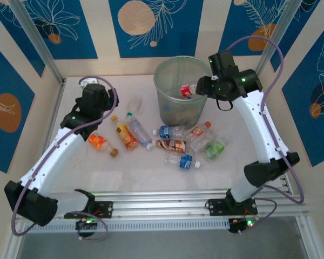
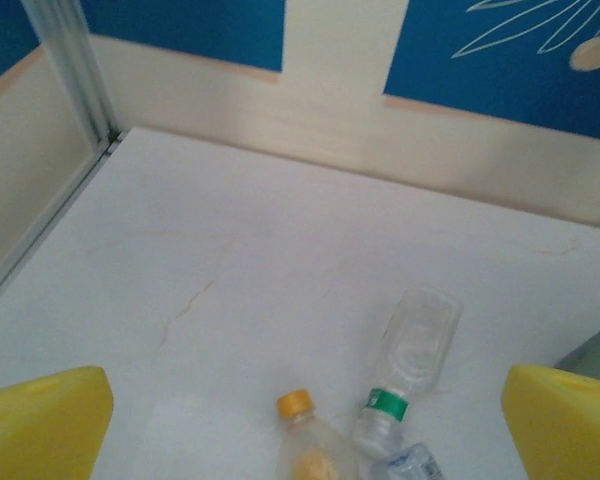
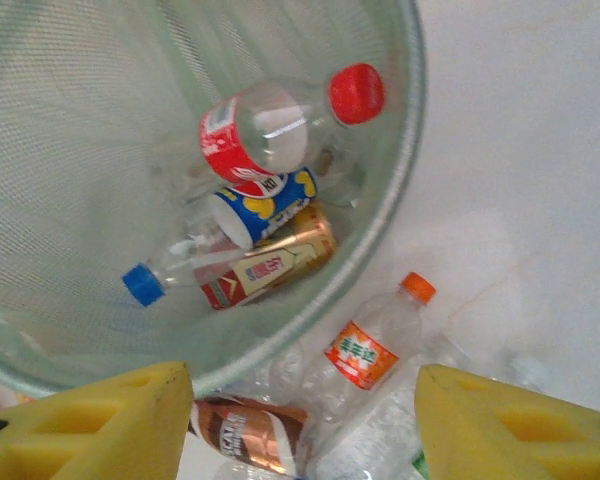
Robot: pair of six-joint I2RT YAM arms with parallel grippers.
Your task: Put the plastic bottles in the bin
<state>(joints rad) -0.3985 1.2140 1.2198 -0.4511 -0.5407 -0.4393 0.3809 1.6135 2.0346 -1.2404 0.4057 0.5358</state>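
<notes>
The table (image 1: 151,172) is matte white with faint hairline marks. The walls (image 1: 173,38) on three sides are cream, with deep blue panels bearing pale leaf drawings and tan or orange discs. Silver metal posts (image 1: 35,40) stand at the back corners, and ribbed aluminium rails (image 1: 162,202) run along the near edge. The light is soft and even.

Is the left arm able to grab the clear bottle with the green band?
Probably yes: the left gripper is open, and the clear bottle lies uncovered on the table below it.
</notes>
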